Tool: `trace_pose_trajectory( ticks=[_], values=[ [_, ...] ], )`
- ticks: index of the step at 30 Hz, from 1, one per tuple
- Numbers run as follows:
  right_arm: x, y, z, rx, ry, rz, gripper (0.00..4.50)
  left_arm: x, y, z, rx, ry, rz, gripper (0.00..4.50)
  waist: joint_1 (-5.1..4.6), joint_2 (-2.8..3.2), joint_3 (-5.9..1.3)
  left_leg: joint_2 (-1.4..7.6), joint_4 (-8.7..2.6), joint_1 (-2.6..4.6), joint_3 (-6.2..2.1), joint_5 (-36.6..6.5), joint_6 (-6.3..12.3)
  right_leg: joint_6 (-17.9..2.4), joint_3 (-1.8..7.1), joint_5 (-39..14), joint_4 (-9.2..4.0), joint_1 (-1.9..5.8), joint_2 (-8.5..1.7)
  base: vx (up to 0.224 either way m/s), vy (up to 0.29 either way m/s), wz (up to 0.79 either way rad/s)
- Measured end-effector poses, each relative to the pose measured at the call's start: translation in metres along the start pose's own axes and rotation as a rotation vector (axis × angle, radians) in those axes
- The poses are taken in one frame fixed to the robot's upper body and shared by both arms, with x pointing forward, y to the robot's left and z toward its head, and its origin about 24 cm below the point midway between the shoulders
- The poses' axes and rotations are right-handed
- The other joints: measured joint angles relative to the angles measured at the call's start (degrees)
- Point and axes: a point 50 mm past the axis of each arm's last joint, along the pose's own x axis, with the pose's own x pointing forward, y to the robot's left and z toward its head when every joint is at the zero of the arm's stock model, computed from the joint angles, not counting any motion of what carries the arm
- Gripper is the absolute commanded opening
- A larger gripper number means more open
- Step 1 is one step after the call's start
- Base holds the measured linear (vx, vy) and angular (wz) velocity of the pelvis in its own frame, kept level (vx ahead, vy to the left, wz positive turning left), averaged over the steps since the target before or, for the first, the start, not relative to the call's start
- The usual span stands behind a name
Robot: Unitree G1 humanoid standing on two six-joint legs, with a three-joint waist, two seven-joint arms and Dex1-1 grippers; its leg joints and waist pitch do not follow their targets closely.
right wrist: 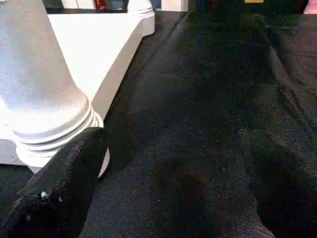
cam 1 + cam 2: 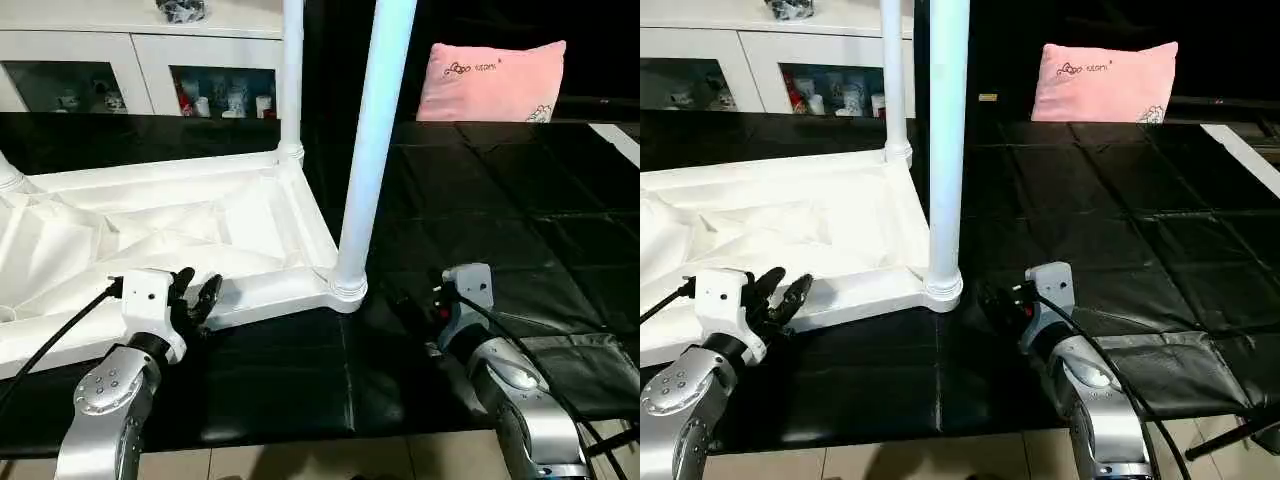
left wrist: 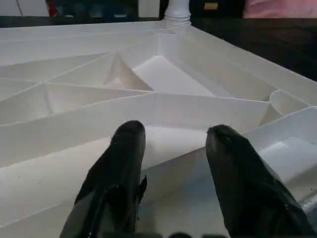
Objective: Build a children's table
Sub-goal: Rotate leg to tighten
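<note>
Black pincer [image 3: 173,168], ribbed white tabletop [image 3: 163,79]

I count one tabletop [image 2: 180,235], lying upside down with its ribbed underside up. Three legs show on it: two stand tall in corner sockets, a near leg [image 2: 372,150] and a far leg [image 2: 291,75], and the base of a third leg [image 2: 8,175] shows at the left edge. I have two grippers, my left gripper [image 2: 195,297] and my right gripper [image 2: 992,298]. Behind sit one pink pillow [image 2: 490,82] and one cabinet [image 2: 140,60], with two glass doors that I can see. One black mat [image 2: 480,230] covers the work surface.
</note>
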Motion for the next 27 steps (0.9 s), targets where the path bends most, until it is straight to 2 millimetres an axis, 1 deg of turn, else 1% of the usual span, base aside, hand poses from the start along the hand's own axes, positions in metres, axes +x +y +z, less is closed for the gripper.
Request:
trace_pose_trajectory(
  ticks=[7, 8, 9, 10, 11, 12, 13, 14, 15, 16, 17, 18, 20, 23, 27],
  values=[
    [0.0, 0.0, 0.0, 0.0, 0.0, 0.0, 4.5, 0.0, 0.0, 0.0, 0.0, 0.0, 0.0, 2.26, 0.0, 0.0, 0.0, 0.0, 0.0, 0.0, 0.0, 0.0, 0.0, 0.0, 0.0, 0.0, 0.0, 0.0, 0.0, 0.0, 0.0, 0.0],
    [-0.004, -0.006, 0.002, 0.02, 0.012, -0.04, 4.5, 0.01, -0.005, 0.005, 0.019, 0.066, -0.042, 2.26, 0.55, -0.16, 0.27, -0.01, 0.11, 0.01, -0.04, 0.02, 0.0, 0.01, -0.04, 0.01, 0.1, -0.01, 0.0, 0.0, 0.0, 0.0],
    [-0.004, -0.013, 0.01, 0.035, 0.008, -0.082, 4.5, 0.022, -0.007, 0.02, 0.081, 0.109, -0.09, 2.26, 1.22, -0.24, 0.58, 0.1, 0.21, -0.25, -0.19, 0.06, -0.02, 0.01, 0.05, 0.01, 0.2, -0.09, 0.14, 0.0, 0.0, 0.0],
    [-0.004, -0.018, 0.022, 0.036, -0.033, -0.111, 4.5, 0.031, -0.009, 0.04, 0.121, 0.08, -0.106, 2.26, 1.28, -0.3, 0.66, 0.15, 0.14, -0.26, -0.02, 0.06, -0.02, 0.02, 0.3, 0.01, 0.17, -0.12, 0.23, 0.0, 0.0, 0.0],
    [-0.003, -0.02, 0.04, 0.022, -0.102, -0.12, 4.5, 0.034, -0.013, 0.065, 0.159, 0.003, -0.121, 2.26, 1.05, -0.08, 0.5, 0.05, 0.11, 0.08, 0.06, 0.06, -0.02, 0.04, 0.53, 0.04, 0.15, 0.08, 0.25, 0.0, 0.0, 0.0],
    [-0.003, -0.019, 0.049, 0.016, -0.138, -0.119, 4.5, 0.034, -0.016, 0.077, 0.178, -0.042, -0.129, 2.26, 0.61, 0.1, 0.18, 0.01, 0.11, 0.12, 0.07, 0.06, -0.02, 0.06, 0.61, 0.04, 0.11, 0.34, 0.25, 0.0, 0.0, 0.0],
    [-0.004, -0.018, 0.051, 0.018, -0.152, -0.116, 4.5, 0.033, -0.017, 0.082, 0.187, -0.064, -0.134, 2.26, 0.2, 0.25, -0.21, -0.02, 0.12, 0.33, 0.05, 0.03, -0.01, 0.13, 0.61, 0.01, 0.06, 0.56, 0.24, 0.0, 0.0, 0.0],
    [-0.005, -0.018, 0.05, 0.021, -0.149, -0.116, 4.5, 0.033, -0.02, 0.081, 0.185, -0.064, -0.145, 2.26, -0.35, 0.24, -0.33, -0.11, 0.03, 0.86, 0.12, -0.1, 0.02, 0.31, 0.77, -0.11, 0.04, 0.89, 0.22, 0.0, 0.0, 0.0],
    [-0.005, -0.018, 0.048, 0.024, -0.141, -0.118, 4.5, 0.032, -0.021, 0.077, 0.179, -0.05, -0.15, 2.26, -0.72, 0.15, -0.29, -0.1, 0.04, 0.94, 0.18, -0.19, -0.05, 0.35, 0.8, -0.13, 0.04, 0.9, 0.23, 0.0, 0.0, 0.0],
    [-0.006, -0.019, 0.046, 0.028, -0.133, -0.121, 4.5, 0.032, -0.022, 0.072, 0.17, -0.031, -0.152, 2.26, -1.1, 0.07, -0.23, -0.09, 0.04, 0.82, 0.14, -0.19, -0.05, 0.35, 0.79, -0.13, 0.03, 0.79, 0.25, 0.0, 0.0, 0.0],
    [-0.007, -0.019, 0.043, 0.032, -0.121, -0.124, 4.5, 0.033, -0.021, 0.066, 0.159, -0.002, -0.15, 2.26, -1.47, -0.05, -0.18, -0.07, 0.04, 0.49, 0.11, -0.19, -0.06, 0.35, 0.79, -0.13, 0.04, 0.58, 0.29, 0.0, 0.0, 0.0],
    [-0.007, -0.019, 0.041, 0.036, -0.112, -0.125, 4.5, 0.033, -0.02, 0.064, 0.155, 0.011, -0.147, 2.26, -1.62, -0.09, -0.18, -0.07, 0.06, 0.16, 0.07, -0.18, -0.05, 0.35, 0.79, -0.13, 0.04, 0.35, 0.31, 0.0, 0.0, 0.0],
    [-0.007, -0.019, 0.04, 0.04, -0.101, -0.124, 4.5, 0.033, -0.019, 0.065, 0.155, 0.025, -0.149, 2.26, -1.61, -0.15, -0.22, -0.07, 0.07, -0.3, 0.09, -0.17, -0.05, 0.34, 0.91, -0.1, 0.12, -0.1, 0.33, 0.0, 0.0, 0.0],
    [-0.006, -0.02, 0.041, 0.039, -0.093, -0.116, 4.5, 0.032, -0.018, 0.067, 0.172, 0.045, -0.164, 2.26, -1.47, -0.17, -0.23, -0.04, 0.06, -0.35, 0.12, -0.2, 0.0, 0.33, 1.22, -0.1, 0.14, -0.2, 0.53, 0.0, 0.0, 0.0],
    [-0.007, -0.021, 0.042, -0.008, -0.074, -0.073, 4.5, 0.032, -0.026, 0.063, 0.222, 0.083, -0.277, 2.26, -0.99, -0.21, -0.21, -0.03, 0.06, -0.3, 0.18, -0.21, 0.02, 0.35, 1.54, -0.12, 0.14, -0.21, 0.69, 0.0, 0.0, 0.0]
  ],
)
